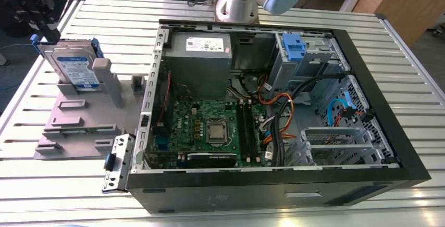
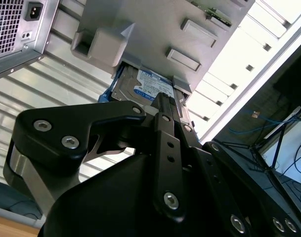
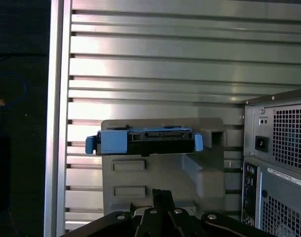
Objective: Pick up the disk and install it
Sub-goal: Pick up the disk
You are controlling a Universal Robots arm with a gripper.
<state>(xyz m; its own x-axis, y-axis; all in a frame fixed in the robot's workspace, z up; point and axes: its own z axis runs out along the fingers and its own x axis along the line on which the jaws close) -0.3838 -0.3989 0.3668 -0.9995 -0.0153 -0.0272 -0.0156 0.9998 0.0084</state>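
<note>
The disk is silver with a blue-and-white label and blue rails. It stands on edge in a grey holder on the exterior view's left, beside the open computer case. My black gripper hangs just above and behind it, fingers shut with nothing between them. In the first wrist view the disk's connector edge faces me beyond the shut gripper, with a gap between them. In the second wrist view the gripper overlaps part of the disk's label.
Inside the case lie a green motherboard, a grey power supply, cables and a drive bay with a blue caddy. A small metal bracket lies by the case's near corner. The slatted metal table ends close beyond the holder.
</note>
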